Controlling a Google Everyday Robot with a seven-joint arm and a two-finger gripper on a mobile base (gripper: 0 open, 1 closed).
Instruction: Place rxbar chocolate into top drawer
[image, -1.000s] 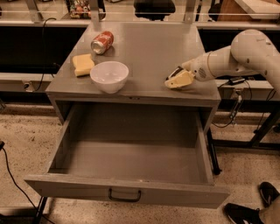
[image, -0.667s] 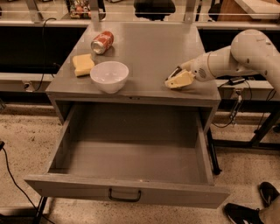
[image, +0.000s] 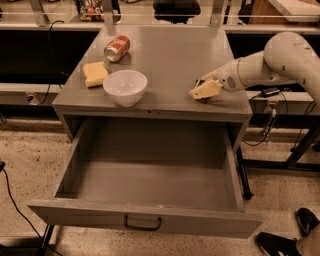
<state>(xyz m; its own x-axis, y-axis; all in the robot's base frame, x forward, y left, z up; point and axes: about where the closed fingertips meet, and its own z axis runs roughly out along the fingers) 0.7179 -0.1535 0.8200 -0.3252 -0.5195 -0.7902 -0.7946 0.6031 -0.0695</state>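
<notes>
1. Sponge (image: 95, 74) and soda can (image: 117, 48) lay by the bench's (image: 175, 55) left edge
2. Bowl (image: 125, 86) sat at the front edge, top drawer (image: 90, 214) open below
3. Gripper (image: 205, 90) hovered low near the front-right corner; its grip and the rxbar chocolate's place could not be told

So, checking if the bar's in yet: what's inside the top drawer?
Only bare grey floor shows in the top drawer; the strip behind its front panel is hidden. The gripper is low over the tabletop.

The grey metal desk (image: 170, 55) and grey metal top drawer (image: 210, 222) look matt and smooth. The round white bowl (image: 125, 86) is glossy. The smooth cream plastic gripper (image: 204, 90) is at the desk's right front.
</notes>
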